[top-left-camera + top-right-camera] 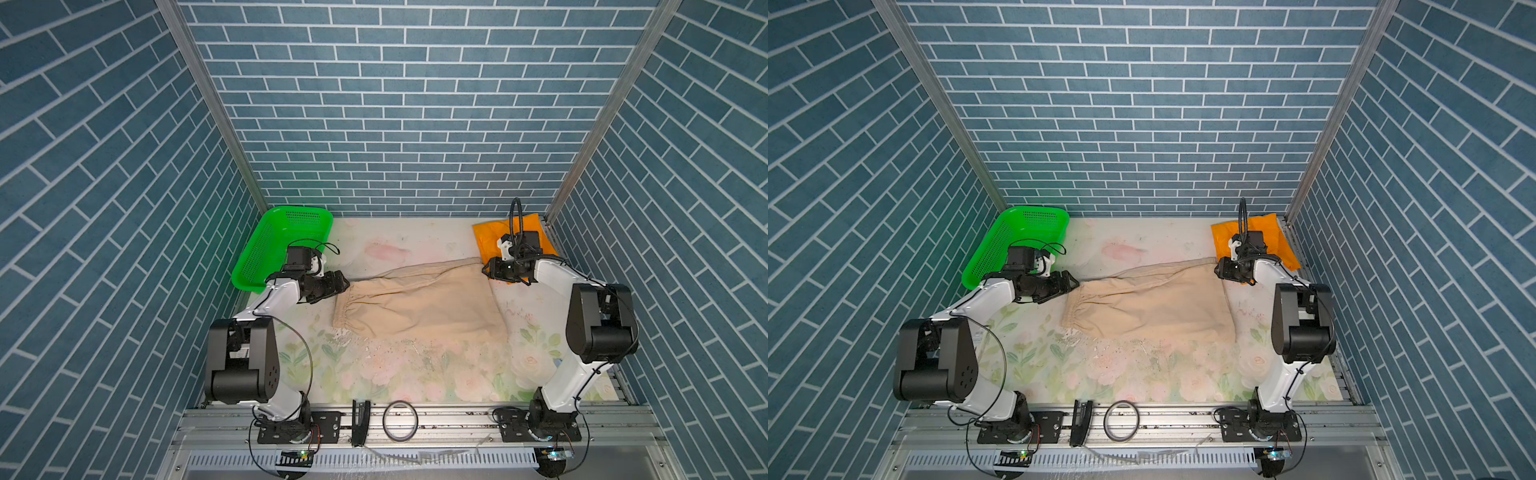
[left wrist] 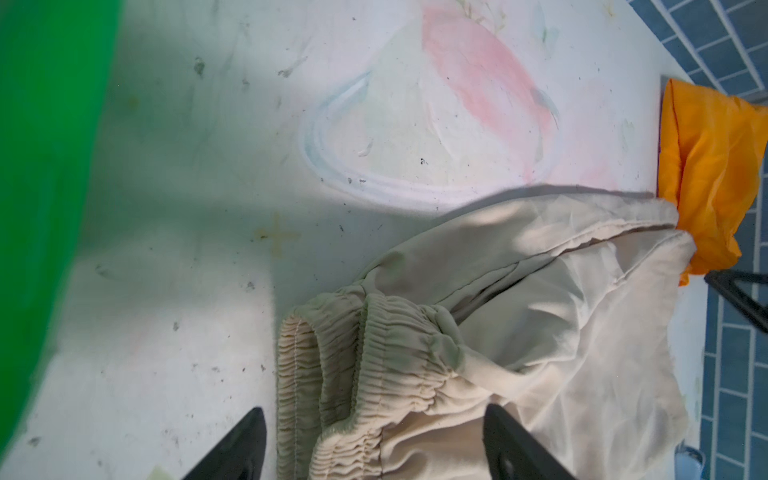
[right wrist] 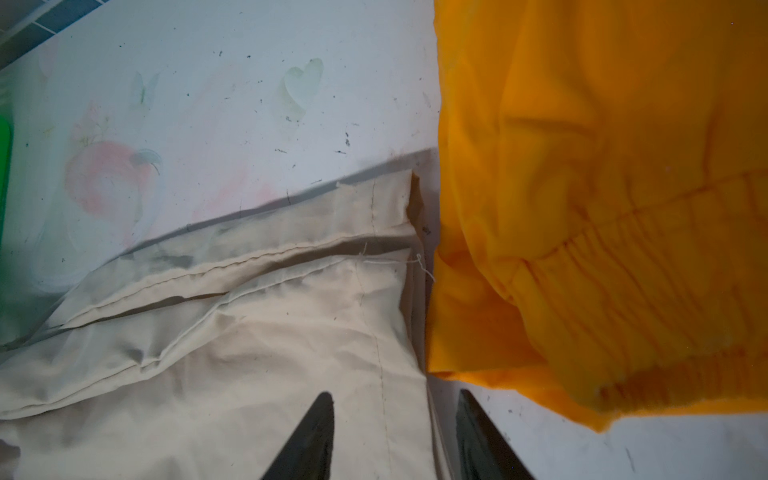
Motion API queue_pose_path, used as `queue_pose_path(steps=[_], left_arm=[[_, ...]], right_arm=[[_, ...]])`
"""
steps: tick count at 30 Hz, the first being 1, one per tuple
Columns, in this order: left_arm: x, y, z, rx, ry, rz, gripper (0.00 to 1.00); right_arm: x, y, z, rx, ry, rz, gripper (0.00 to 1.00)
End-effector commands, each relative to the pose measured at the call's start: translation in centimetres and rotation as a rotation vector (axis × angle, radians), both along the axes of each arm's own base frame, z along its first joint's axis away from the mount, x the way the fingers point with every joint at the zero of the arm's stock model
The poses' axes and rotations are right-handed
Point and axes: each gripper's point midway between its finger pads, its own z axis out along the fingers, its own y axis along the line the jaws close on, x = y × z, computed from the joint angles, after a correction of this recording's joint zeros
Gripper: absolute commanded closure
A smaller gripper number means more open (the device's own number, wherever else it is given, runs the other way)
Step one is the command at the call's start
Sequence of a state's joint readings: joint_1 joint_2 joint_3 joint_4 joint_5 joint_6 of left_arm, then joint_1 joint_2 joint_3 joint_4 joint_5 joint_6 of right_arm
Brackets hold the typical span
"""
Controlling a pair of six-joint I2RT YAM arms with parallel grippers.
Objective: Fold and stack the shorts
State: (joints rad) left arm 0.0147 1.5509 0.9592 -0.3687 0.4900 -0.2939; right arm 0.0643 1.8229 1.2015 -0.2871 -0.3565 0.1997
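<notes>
Your beige shorts (image 1: 419, 303) lay spread out across the middle of the tabletop (image 1: 395, 374). Their gathered waistband (image 1: 341, 316) was toward the left arm and the leg hems toward the right. In both top views the far edge of the cloth ran at a slant toward the far right corner, where it met the orange shorts (image 1: 485, 240). That orange pair sat as a compact bundle in the far right corner, partly hidden behind the right arm's wrist.

Your left end effector (image 2: 374, 449) was spread wide, low at the waistband end of the beige pair. In the left wrist view the crumpled elastic lay between the two black fingers (image 2: 237, 444), and neither one pressed on it.

Your right end effector (image 3: 395, 436) was partly spread at the opposite end. The hem edge of the beige pair ran through the gap, with one finger (image 3: 316, 432) over the beige cloth and the other over bare tabletop just beside the orange bundle. Nothing was pinched, and you could not tell whether the tips touched the cloth.

The green basket (image 1: 257, 253) stood at the far left corner behind the left arm, apart from both pairs.
</notes>
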Motion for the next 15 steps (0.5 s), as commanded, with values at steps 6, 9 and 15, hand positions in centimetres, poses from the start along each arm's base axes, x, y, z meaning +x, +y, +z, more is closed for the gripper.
queue_pose_path(steps=[6, 9, 15], left_arm=[[0.1, -0.7, -1.2, -0.036, 0.020, -0.041, 0.19], [0.0, -1.0, -1.4, -0.056, 0.027, -0.044, 0.19], [-0.2, -1.9, -1.2, -0.134, 0.044, -0.039, 0.18]], right_arm=[[1.5, 1.1, -0.7, 0.001, -0.008, 0.094, 0.51], [1.7, 1.6, -0.6, 0.032, -0.010, 0.096, 0.57], [2.0, 3.1, -0.8, 0.130, 0.010, 0.112, 0.83]])
